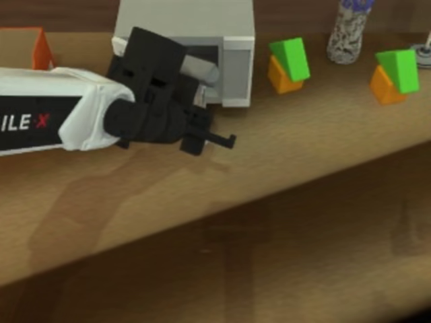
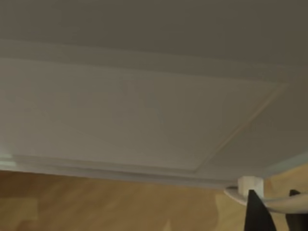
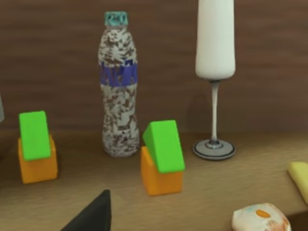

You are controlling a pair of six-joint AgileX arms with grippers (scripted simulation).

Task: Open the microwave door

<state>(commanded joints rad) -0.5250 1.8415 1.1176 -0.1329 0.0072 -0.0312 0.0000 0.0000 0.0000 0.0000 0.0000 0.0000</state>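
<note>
- Silver-white, boxy microwave point(image 1: 202, 27) sits upper centre-left of the top view, at the table's back edge; grey panel strip point(image 1: 238, 67) on its front right.
- Door point(image 1: 199, 67) = grey window in a silver frame, mostly hidden by the left gripper point(image 1: 215, 138); can't tell if it's ajar or shut.
- Left arm point(image 1: 54, 118), white shell w/ black wrist, reaches in from the left edge, gripper right at the microwave front. Prob placed there to hook or push the door edge.
- Left fingers point(image 1: 225, 140): thin black prongs poking right over the table point(image 1: 303, 155); can't tell if spread or closed, or if anything's grasped.
- Left wrist view: smooth flat pale panel point(image 2: 134, 120) w/ a raised bevel fills the frame, wood below; very close in, prob the microwave's face.
- Right arm not in the top view; only a dark tip point(image 3: 94, 216) shows in its own wrist view, parked facing the right-side clutter. State: can't tell.
- Clutter: two orange blocks w/ green wedge tops point(image 1: 289, 64) point(image 1: 394, 74), speckled bottle point(image 1: 348, 30), glass base point(image 1: 423, 55), orange box point(image 1: 30, 46) at far upper left.
- Table: matte wood grain.
</note>
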